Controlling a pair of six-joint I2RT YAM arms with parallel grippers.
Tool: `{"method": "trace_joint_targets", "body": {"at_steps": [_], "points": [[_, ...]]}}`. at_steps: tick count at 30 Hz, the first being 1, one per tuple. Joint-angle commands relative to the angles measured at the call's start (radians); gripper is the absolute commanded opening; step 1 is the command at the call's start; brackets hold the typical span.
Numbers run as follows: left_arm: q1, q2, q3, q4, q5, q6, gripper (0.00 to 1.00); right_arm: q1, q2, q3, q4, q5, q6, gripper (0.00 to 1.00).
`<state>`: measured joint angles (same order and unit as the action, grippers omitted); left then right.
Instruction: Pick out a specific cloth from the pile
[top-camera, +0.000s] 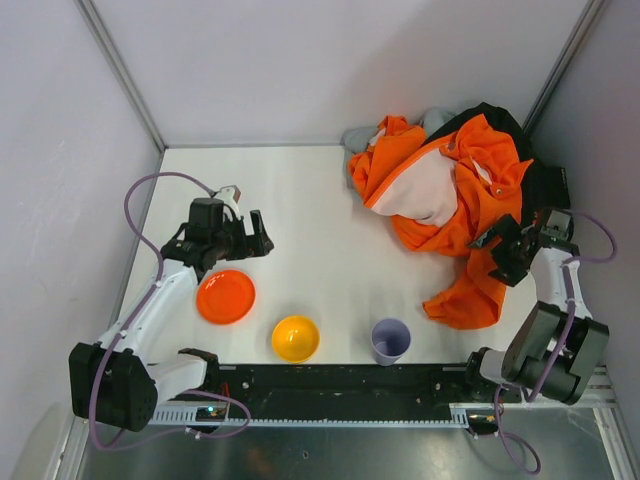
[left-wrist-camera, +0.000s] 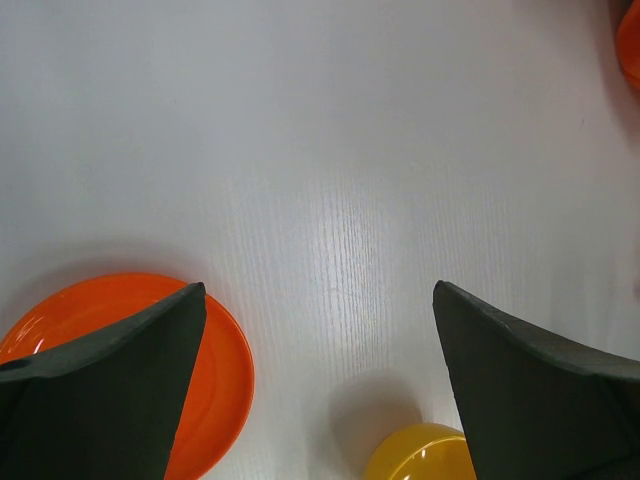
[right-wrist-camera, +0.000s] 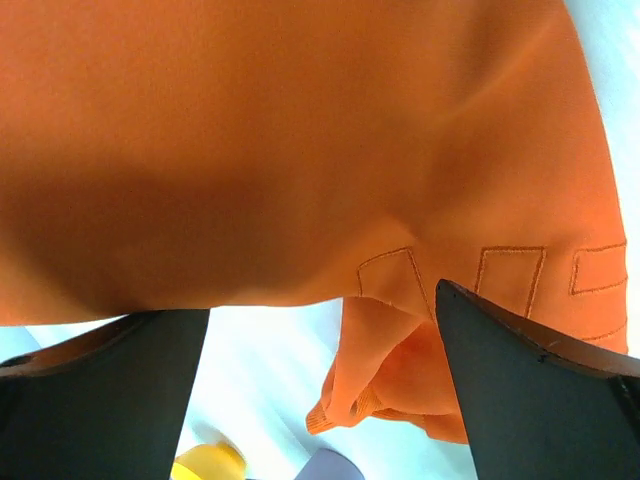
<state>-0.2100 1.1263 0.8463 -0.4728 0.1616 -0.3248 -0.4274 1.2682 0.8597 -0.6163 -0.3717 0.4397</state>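
The left claw (left-wrist-camera: 320, 290) hangs wide open and empty over the table (left-wrist-camera: 330, 150), with an orange plate (left-wrist-camera: 228, 380) beside its left finger and a yellow bowl (left-wrist-camera: 415, 455) between the fingers. The right claw (right-wrist-camera: 322, 300) gapes open, gripping nothing, just above the orange garment (right-wrist-camera: 300, 130) on the pile (top-camera: 450, 180). The lime-green cloth shows in no view.

Top camera overlooks the whole white table (top-camera: 300, 200); left wrist view closes on its flat orange plate (left-wrist-camera: 225, 380) and yellow bowl (left-wrist-camera: 415, 455), right on the bright-orange fabric garment (right-wrist-camera: 300, 130).
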Motion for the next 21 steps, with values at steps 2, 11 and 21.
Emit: {"method": "trace_joint_targets", "body": {"at_steps": [2, 11, 21], "points": [[0.007, -0.024, -0.003, 0.021, 0.019, 0.0, 1.0, 0.018, 0.064, -0.001, 0.153, -0.05, 0.022, 0.99], [0.008, -0.008, 0.0, 0.02, 0.014, 0.007, 1.0, 0.099, 0.252, 0.001, 0.305, -0.089, 0.116, 0.94], [0.007, -0.006, 0.002, 0.021, -0.001, 0.01, 1.0, 0.141, 0.314, 0.001, 0.398, -0.172, 0.133, 0.23]]}}
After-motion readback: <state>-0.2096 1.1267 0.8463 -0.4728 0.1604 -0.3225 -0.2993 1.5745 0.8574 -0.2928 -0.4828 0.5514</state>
